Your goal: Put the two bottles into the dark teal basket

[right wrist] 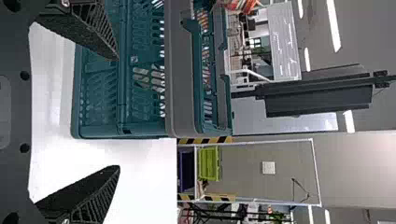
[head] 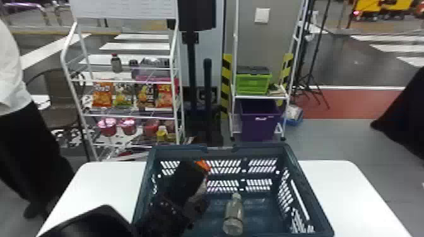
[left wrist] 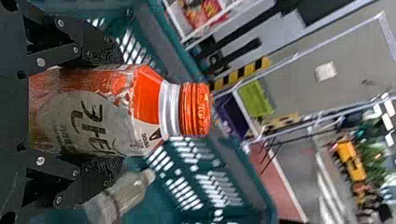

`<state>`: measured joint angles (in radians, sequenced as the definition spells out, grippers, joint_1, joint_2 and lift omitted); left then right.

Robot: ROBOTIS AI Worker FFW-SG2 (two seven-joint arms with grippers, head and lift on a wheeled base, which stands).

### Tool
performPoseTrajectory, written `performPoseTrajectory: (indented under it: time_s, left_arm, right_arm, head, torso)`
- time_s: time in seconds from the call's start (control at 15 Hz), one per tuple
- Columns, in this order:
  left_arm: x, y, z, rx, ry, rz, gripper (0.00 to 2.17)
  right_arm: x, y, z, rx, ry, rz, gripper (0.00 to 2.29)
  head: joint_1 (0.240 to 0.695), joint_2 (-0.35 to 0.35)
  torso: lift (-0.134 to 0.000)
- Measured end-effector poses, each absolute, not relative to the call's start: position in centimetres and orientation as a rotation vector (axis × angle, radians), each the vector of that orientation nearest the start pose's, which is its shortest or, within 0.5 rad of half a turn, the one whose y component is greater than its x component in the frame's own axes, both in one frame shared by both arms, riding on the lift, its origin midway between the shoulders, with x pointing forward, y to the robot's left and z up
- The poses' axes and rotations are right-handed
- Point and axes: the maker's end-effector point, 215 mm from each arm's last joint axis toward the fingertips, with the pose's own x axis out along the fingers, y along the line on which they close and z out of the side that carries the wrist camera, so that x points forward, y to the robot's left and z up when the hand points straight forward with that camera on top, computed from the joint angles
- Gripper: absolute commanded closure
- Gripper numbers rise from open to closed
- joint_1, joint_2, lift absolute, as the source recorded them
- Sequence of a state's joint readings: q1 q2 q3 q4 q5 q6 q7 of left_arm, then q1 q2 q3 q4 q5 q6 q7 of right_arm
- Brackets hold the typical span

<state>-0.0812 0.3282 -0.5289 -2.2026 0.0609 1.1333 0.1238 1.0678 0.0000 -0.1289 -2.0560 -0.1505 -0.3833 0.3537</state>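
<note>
In the head view my left gripper (head: 194, 195) is inside the left part of the dark teal basket (head: 303, 182), with the orange cap (head: 203, 164) of a bottle showing past it. Seen from the left wrist, my left gripper (left wrist: 98, 109) is shut on the orange-capped bottle (left wrist: 100, 112), one finger on each side. A clear bottle (head: 233, 217) lies on the basket floor, right of that gripper; the left wrist view has this clear bottle (left wrist: 119, 196) too. My right gripper (right wrist: 116, 112) stands open outside the basket (right wrist: 180, 70), nothing between its fingers.
The basket stands on a white table (head: 353, 192), which extends on both sides of it. Beyond are a white snack rack (head: 129, 115) and a shelf with a green crate (head: 253, 82) and a purple bin (head: 260, 121). A black object (head: 91, 222) is at the lower left.
</note>
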Motion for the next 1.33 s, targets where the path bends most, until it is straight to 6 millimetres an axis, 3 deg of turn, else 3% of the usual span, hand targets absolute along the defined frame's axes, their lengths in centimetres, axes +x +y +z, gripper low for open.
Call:
performPoseTrajectory:
  time_s: [0.13,0.33,0.4,0.47,0.53,0.6,0.8,0.93,1.13,1.33]
  left_arm:
    - [49.8,8.0,-37.3,0.484,0.562,-0.383,2.15]
    - [49.9,7.4,-38.0,0.525,0.621,-0.409,2.13]
    - [50.0,7.2,-38.0,0.529,0.628,-0.416,1.91]
    - [50.1,7.0,-38.0,0.533,0.632,-0.419,1.26]
    - [50.2,6.8,-38.2,0.536,0.636,-0.422,0.13]
    - [50.2,6.7,-38.3,0.538,0.640,-0.424,0.00]
    - [50.3,6.9,-38.4,0.544,0.638,-0.412,0.01]
    - [50.8,7.4,-37.1,0.541,0.612,-0.394,0.01]
    - [51.3,9.9,-32.9,0.504,0.526,-0.319,0.01]
    - [50.3,13.0,-29.8,0.392,0.418,-0.259,0.02]
  right_arm:
    - [23.5,-23.0,-40.4,0.058,0.172,0.215,0.04]
    - [22.8,-23.1,-40.0,0.048,0.146,0.212,0.04]
    - [22.6,-23.2,-39.8,0.047,0.139,0.211,0.04]
    - [22.4,-23.2,-39.7,0.046,0.131,0.209,0.04]
    - [22.2,-23.3,-39.5,0.044,0.123,0.208,0.04]
    - [22.1,-23.3,-39.4,0.042,0.118,0.207,0.04]
    - [22.0,-23.4,-39.3,0.042,0.113,0.206,0.04]
    - [22.0,-23.4,-39.3,0.042,0.113,0.206,0.04]
    - [22.1,-23.4,-39.4,0.042,0.114,0.207,0.04]
    - [22.4,-23.2,-39.1,0.040,0.106,0.218,0.04]
  head:
    - [0.499,0.000]
    - [0.499,0.000]
    - [0.499,0.000]
    - [0.499,0.000]
    - [0.499,0.000]
    - [0.499,0.000]
    - [0.499,0.000]
    - [0.499,0.000]
    - [0.499,0.000]
    - [0.499,0.000]
  torso:
    - [0.000]
    - [0.000]
    - [0.000]
    - [0.000]
    - [0.000]
    - [0.000]
    - [0.000]
    - [0.000]
    - [0.000]
    - [0.000]
